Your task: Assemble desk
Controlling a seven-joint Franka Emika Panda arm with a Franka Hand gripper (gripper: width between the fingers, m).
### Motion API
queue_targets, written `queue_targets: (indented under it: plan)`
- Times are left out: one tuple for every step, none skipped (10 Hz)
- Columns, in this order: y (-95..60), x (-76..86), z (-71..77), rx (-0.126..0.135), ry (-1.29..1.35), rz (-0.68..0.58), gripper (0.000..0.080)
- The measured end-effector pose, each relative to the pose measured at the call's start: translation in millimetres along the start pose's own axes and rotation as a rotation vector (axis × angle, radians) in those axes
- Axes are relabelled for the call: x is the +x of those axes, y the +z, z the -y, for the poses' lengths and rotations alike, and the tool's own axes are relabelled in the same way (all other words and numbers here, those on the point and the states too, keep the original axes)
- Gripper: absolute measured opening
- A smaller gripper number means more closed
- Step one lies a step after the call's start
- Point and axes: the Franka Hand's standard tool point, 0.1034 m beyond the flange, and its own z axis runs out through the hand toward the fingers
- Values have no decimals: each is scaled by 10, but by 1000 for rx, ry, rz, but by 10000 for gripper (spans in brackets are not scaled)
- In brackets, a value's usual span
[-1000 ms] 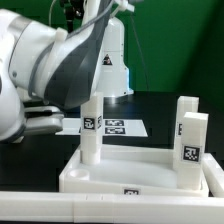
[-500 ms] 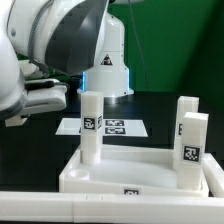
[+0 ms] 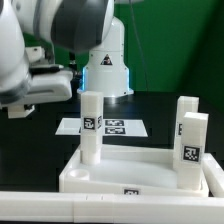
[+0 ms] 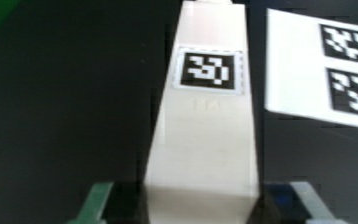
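Over the last second the arm has risen at the left of the exterior view, so you now see the leg [image 3: 92, 128] on the exterior view's left standing clear, where a second ago the arm's grey shell crowded over it. That leg has not shifted between the pictures: it stands upright in the far-left corner of the tabletop [image 3: 135, 170], which lies upside down in the lower half of the frame with its rim up. Two more legs [image 3: 191, 135] stand at the exterior view's right, one just behind the other; you should count three legs standing, and a fourth is held in the gripper. In the wrist view the gripper [image 4: 194, 198] looks down the length of a leg [image 4: 204, 120], with a fingertip [image 4: 101, 200] on either side of its base; the pads sit right at its edges, holding it. I judge this to be the lifting of a grasped leg. No brand or readable writing shows anywhere; the only print is a warning triangle on the robot's base and black-and-white square tags on each leg, on the tabletop's front rim and on the marker board [image 3: 125, 127] lying flat behind the left leg.
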Motion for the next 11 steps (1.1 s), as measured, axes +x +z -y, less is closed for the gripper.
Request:
queue_targets:
  plan:
    - [-131, -39, -10, -7, -3, -38, 284]
    - [-164, 17, -95, -28, -11, -119, 284]
    - [-169, 27, -94, -30, -10, -186, 284]
    - [-187, 31, -111, -38, -8, -237, 284]
    - [-232, 39, -99, -36, -1, -298, 284]
    - [-337, 6, -11, 0, 22, -326, 284]
    - [-489, 21, 79, 59, 61, -378, 284]
    - [-622, 29, 142, 88, 100, -423, 284]
    - [-690, 52, 160, 89, 130, -447, 284]
    - [-740, 113, 105, 61, 121, -524, 284]
    - [-739, 107, 81, 51, 130, -577, 284]
